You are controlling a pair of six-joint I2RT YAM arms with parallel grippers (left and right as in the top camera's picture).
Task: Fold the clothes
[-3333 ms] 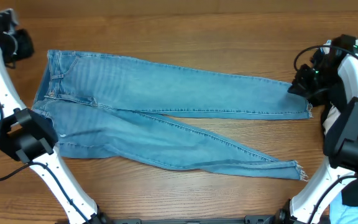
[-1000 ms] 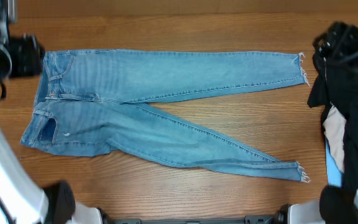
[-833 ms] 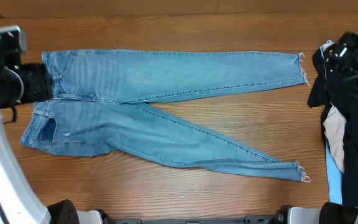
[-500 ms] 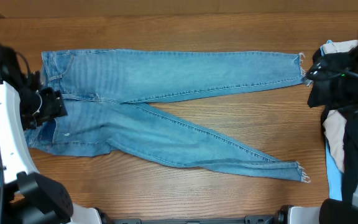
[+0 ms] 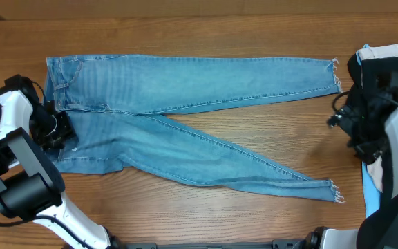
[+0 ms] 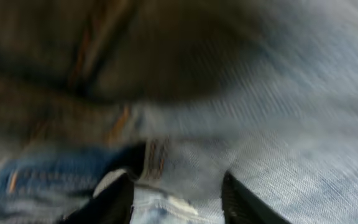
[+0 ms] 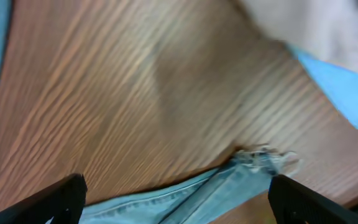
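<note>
Overhead: light-blue washed jeans (image 5: pixel 150 86) lie flat on the wooden table (image 5: pixel 254 28), waistband at the left edge, legs splayed toward the right edge.

Left wrist: blurred fingers (image 6: pixel 114 196) of the left gripper (image 6: pixel 176 199) straddle stitched denim, jaws partly apart; whether they grip it cannot be told.

Right wrist: the right gripper (image 7: pixel 176 202) gapes wide and empty above grained wood, beside a frayed hem (image 7: pixel 266 158).
</note>
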